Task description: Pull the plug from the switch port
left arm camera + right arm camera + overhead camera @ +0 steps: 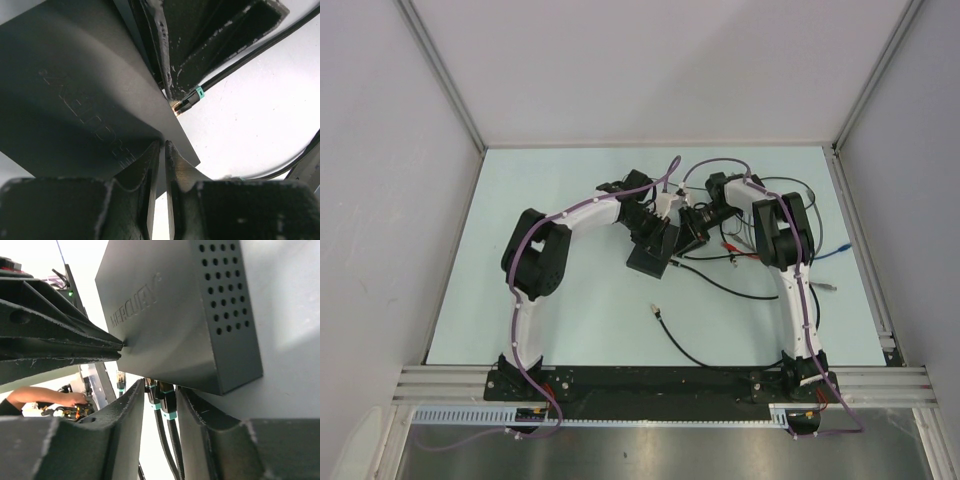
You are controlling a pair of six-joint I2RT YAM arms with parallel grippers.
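Note:
The switch, a flat matte-black box (648, 258) with embossed lettering (170, 305), rests on the pale table between both arms. My left gripper (162, 145) is shut, with its tips against the box (75, 90); in the right wrist view its fingers (75, 342) press on the lettered face. Two black plugs with teal bands (167, 402) enter the box's long edge. My right gripper (161, 390) is closed around both, a finger against each side. The port itself is hidden behind the plugs. A further teal-banded plug (192, 99) shows at the box's edge.
Black cables (720, 285) trail from the box across the table, with one loose end (655, 312) lying in front. Red-tipped leads (735, 250) and a blue-tipped lead (840, 250) lie to the right. Grey walls enclose the table on three sides.

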